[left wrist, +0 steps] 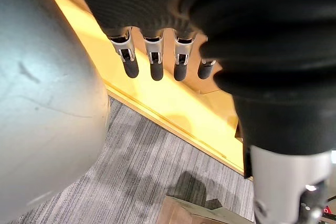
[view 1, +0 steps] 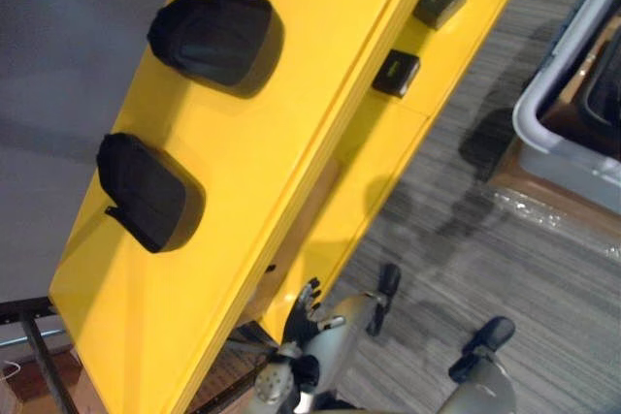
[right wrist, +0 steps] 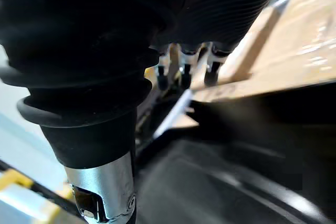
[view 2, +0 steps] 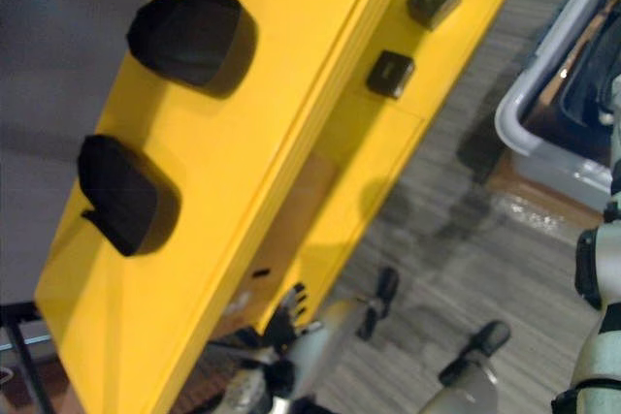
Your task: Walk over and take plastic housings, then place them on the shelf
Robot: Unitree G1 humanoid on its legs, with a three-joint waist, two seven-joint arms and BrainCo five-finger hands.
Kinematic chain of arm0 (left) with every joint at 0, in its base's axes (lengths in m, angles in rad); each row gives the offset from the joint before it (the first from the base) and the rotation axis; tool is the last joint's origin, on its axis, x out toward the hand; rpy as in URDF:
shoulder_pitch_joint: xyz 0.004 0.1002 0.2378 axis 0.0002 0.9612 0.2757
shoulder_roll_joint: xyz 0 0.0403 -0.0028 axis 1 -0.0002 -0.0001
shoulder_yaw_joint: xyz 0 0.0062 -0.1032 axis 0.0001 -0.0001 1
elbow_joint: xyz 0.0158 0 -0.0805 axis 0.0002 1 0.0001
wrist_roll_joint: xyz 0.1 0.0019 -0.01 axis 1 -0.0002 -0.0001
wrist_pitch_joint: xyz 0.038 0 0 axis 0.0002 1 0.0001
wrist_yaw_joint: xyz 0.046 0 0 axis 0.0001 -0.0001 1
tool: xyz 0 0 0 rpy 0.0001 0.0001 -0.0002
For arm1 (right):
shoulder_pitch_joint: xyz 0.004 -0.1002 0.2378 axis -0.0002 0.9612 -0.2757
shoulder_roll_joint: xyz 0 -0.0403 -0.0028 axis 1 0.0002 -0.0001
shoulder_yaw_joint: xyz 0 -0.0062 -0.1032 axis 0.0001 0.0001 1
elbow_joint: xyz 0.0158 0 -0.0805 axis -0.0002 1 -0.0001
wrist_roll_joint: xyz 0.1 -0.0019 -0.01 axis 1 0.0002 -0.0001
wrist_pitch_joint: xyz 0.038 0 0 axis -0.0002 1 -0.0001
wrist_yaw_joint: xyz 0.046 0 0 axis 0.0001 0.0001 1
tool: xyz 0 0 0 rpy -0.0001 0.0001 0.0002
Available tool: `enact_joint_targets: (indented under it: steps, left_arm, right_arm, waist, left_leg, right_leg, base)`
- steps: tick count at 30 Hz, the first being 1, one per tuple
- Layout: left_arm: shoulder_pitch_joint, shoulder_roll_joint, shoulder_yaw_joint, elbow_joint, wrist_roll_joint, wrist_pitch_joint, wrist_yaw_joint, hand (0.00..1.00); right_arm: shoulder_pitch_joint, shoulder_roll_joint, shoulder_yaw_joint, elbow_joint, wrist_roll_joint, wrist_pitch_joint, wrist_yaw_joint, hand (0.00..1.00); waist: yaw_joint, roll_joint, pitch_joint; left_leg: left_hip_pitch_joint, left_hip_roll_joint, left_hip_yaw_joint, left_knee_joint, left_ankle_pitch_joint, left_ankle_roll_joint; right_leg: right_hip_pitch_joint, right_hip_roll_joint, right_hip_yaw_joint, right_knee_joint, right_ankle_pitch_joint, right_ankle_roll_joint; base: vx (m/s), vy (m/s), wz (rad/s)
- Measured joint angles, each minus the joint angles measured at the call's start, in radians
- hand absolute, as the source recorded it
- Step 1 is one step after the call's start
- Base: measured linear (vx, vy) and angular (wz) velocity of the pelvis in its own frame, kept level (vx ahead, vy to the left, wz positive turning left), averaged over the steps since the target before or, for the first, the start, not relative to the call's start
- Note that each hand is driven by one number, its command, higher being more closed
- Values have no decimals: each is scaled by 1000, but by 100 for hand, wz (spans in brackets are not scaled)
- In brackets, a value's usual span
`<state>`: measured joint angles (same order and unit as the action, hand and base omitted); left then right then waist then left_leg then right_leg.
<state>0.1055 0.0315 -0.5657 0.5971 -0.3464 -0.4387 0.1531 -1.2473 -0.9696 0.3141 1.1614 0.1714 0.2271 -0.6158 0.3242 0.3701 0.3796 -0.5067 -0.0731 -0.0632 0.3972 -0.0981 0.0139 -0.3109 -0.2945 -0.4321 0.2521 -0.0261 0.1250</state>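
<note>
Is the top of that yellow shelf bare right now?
No: a black housing and a second housing lie side by side on top of the yellow shelf.

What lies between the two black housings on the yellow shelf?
Nothing: the yellow shelf is bare between the upper housing and the lower housing, as both eye views show.

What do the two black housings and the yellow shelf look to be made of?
Upper black housing and lower black housing: probably moulded plastic, matte, with rounded corners and no glare. Yellow shelf: likely painted sheet metal, smooth and semi-glossy, with soft sheen and crisp edges; painted board can't be excluded.
</note>
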Motion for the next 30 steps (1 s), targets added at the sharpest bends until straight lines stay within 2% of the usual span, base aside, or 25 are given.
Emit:
enact_joint_targets:
  steps: [9,15,18,25,26,30]
  left_arm:
    - [0,0,-9,13,1,-11,21,0]
    - [-9,0,-38,13,0,-10,27,0]
    - [-10,0,-47,13,0,-8,27,0]
    - [-14,0,-47,15,-2,-4,28,0]
    - [-19,0,-47,19,-2,-3,28,0]
    - [-27,0,-46,26,-6,-2,28,0]
  right_arm:
    - [37,3,-35,30,0,48,-65,0]
    - [61,2,-71,36,0,71,-60,0]
    - [70,1,-75,37,1,100,-18,0]
    - [80,-18,-75,35,-66,128,110,0]
    - [84,-21,-74,34,-80,128,128,100]
    - [87,-38,-46,34,-162,144,180,100]
  waist:
    - [-5,1,-1]
    - [-5,6,-5]
    - [-4,11,-9]
    - [-1,13,-10]
    - [1,13,-10]
    - [7,14,-11]
  left_leg:
    - [-11,8,-2,30,-19,-7]
    - [-18,10,-1,31,-19,-7]
    - [-18,9,0,31,-19,-7]
    - [-18,10,-1,36,-20,-8]
    - [-18,10,-2,36,-21,-9]
    - [-21,13,-3,36,-21,-10]
  right_leg:
    - [-3,4,2,3,-2,-2]
    - [-9,4,3,4,-1,-1]
    - [-13,3,5,9,-3,0]
    - [-23,-2,10,37,-18,-2]
    - [-27,-2,10,37,-23,-6]
    - [-36,-2,11,44,-27,-9]
  base:
    - [-16,3,-2]
    - [0,0,0]
    - [-3,-4,-1]
    - [-19,-8,0]
    - [-53,-9,-1]
    - [-22,-5,-1]
